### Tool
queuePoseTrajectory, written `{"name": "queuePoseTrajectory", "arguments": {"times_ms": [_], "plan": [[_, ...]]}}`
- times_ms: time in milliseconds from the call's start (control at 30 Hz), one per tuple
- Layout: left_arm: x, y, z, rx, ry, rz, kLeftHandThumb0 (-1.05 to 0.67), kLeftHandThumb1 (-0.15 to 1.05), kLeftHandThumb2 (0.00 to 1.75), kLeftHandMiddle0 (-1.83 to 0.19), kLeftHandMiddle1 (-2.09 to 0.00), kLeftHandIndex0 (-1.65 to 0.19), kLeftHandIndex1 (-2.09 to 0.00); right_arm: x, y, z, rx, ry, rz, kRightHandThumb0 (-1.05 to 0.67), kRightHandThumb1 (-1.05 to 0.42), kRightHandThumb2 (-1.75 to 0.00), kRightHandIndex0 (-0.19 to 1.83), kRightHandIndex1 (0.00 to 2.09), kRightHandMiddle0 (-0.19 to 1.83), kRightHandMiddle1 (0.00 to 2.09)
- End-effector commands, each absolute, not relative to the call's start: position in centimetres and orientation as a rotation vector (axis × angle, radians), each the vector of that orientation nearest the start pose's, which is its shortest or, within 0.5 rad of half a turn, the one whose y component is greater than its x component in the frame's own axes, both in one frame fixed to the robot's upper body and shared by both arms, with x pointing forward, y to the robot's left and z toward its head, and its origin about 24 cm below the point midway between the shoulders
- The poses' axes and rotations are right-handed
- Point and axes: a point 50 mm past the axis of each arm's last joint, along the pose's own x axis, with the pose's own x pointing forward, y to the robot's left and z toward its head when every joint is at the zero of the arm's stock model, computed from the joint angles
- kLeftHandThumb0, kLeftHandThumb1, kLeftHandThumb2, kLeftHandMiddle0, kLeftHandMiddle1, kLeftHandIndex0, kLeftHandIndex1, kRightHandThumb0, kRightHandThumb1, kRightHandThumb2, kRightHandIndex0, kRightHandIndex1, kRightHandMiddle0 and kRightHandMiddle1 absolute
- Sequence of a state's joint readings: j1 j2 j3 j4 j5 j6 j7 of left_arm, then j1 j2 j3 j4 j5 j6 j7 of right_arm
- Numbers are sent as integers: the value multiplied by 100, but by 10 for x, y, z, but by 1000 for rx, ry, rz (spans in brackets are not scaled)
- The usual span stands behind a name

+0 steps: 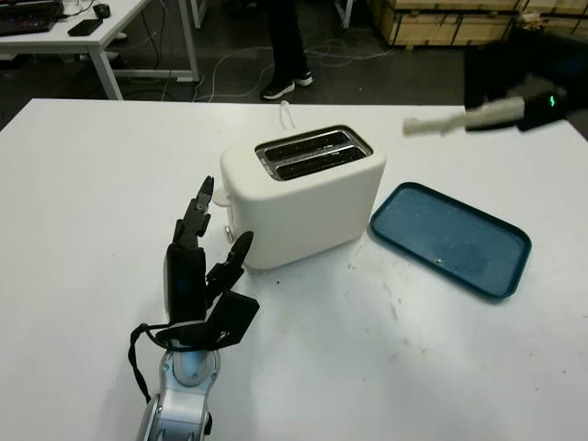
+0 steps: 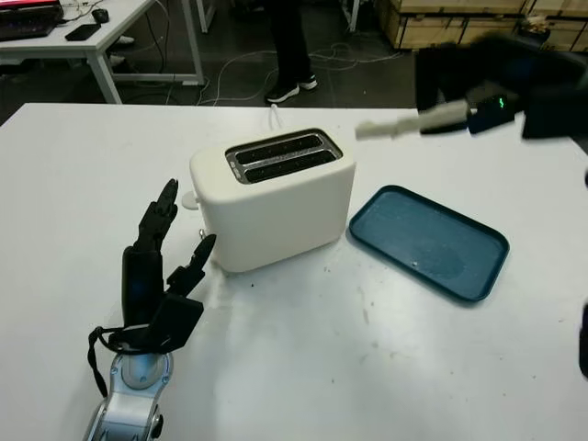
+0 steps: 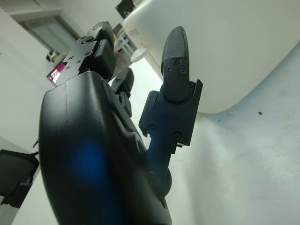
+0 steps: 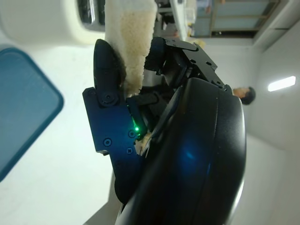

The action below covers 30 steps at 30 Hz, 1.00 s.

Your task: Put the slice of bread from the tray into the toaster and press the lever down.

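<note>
The slice of bread (image 1: 439, 123) is gripped between the fingers of the right hand (image 1: 519, 103) and is held in the air behind the tray (image 1: 452, 238) and beside the toaster (image 1: 303, 193), level with its top. The tray is thus already emptied, while insertion into a slot and the pressing of the lever are judged to remain; neither of the two slots (image 1: 310, 152) is seen to contain bread. The left hand (image 1: 197, 276) is held open, grasping nothing, upright above the table (image 1: 83, 202) just beside the toaster's near end, where a small white knob (image 1: 220, 196), possibly the lever, is seen. One toaster, one tray, one slice and two slots are counted. A person's legs (image 1: 288, 46) are seen beyond the table.
</note>
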<state>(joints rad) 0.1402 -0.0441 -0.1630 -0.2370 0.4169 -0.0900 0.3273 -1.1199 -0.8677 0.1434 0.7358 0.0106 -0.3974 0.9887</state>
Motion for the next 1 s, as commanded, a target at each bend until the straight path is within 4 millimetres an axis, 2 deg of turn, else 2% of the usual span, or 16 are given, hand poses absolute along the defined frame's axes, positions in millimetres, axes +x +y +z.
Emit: {"name": "queuePoseTrajectory", "arguments": {"times_ms": [0, 100, 200, 433, 500, 667, 967], "plan": [[223, 122, 79, 295, -275, 223, -47, 92, 28, -8, -56, -27, 0, 358, -239, 318, -1078, -289, 701, -30, -92, -34, 78, 175, 57, 175], [223, 122, 79, 297, -272, 232, -48, 92, 27, -8, -57, -27, 0, 366, -225, 330, -1097, -303, 703, -33, -92, -29, 82, 175, 61, 175], [222, 121, 78, 301, -276, 235, -46, 92, 27, -8, -58, -27, 0, 375, -210, 338, -1111, -247, 723, -37, -92, -27, 83, 175, 62, 175], [220, 119, 76, 304, -269, 247, -45, 92, 27, -7, -59, -27, 0, 386, -166, 352, -1145, -143, 785, -26, -92, -28, 78, 175, 57, 175], [219, 119, 76, 300, -271, 252, -44, 92, 27, -7, -60, -27, 0, 387, -156, 351, -1144, -128, 822, -26, -92, -30, 80, 175, 57, 175], [219, 118, 76, 293, -274, 256, -42, 92, 27, -6, -61, -27, 0, 391, -136, 343, -1112, -101, 916, -33, -92, -31, 94, 175, 75, 175], [218, 116, 76, 294, -272, 268, -41, 92, 27, -6, -64, -27, 0, 394, -118, 330, -1185, -53, 973, -53, -92, -23, 104, 175, 84, 175]]}}
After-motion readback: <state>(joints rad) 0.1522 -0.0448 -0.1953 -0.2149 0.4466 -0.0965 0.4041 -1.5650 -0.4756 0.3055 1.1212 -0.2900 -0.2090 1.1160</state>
